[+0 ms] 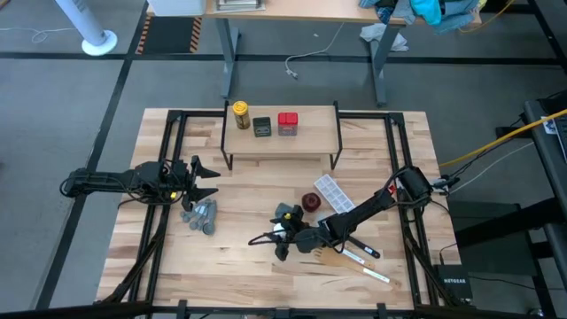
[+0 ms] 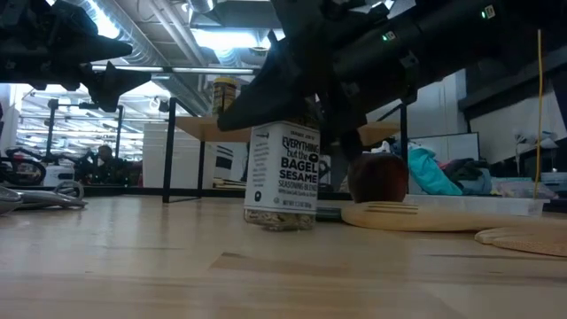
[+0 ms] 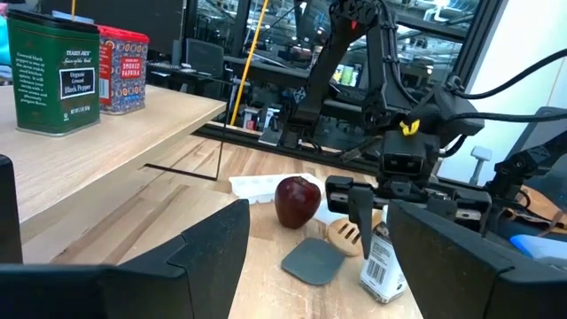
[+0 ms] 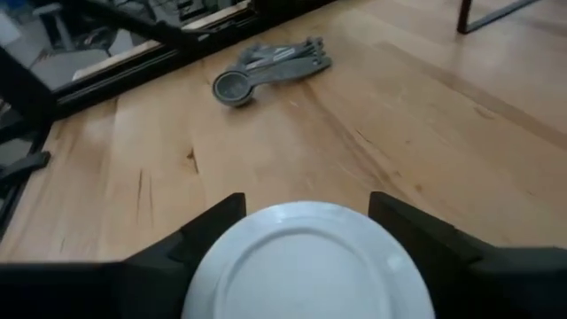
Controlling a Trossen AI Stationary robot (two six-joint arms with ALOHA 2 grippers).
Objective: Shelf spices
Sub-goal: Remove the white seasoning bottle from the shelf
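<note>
The white-capped jar (image 2: pixel 282 177) stands upright on its base on the table, in front of the shelf. My right gripper (image 1: pixel 283 237) is shut on its top. On the shelf (image 1: pixel 282 142), a low wooden board on thin black legs, stand a yellow-lidded amber jar (image 1: pixel 239 113), a dark square tin (image 1: pixel 261 126) and a red square tin (image 1: pixel 287 122). My left gripper (image 1: pixel 211 180) waits open at the table's left, touching nothing. My right gripper pinches the jar's white cap (image 4: pixel 306 261) between its two fingers (image 4: pixel 213 226), one on each side. The fingers come from the table's right, slanting a little downward. The jar stands upright with its base (image 2: pixel 280 223) on the table.
Grey measuring spoons (image 1: pixel 202 215) lie left of the jar. A dark red apple, a white tray (image 1: pixel 335 190), a grey pad (image 3: pixel 314 261) and wooden utensils (image 1: pixel 350 257) lie around my right arm. Black frame rails (image 1: pixel 168 159) run along both table sides.
</note>
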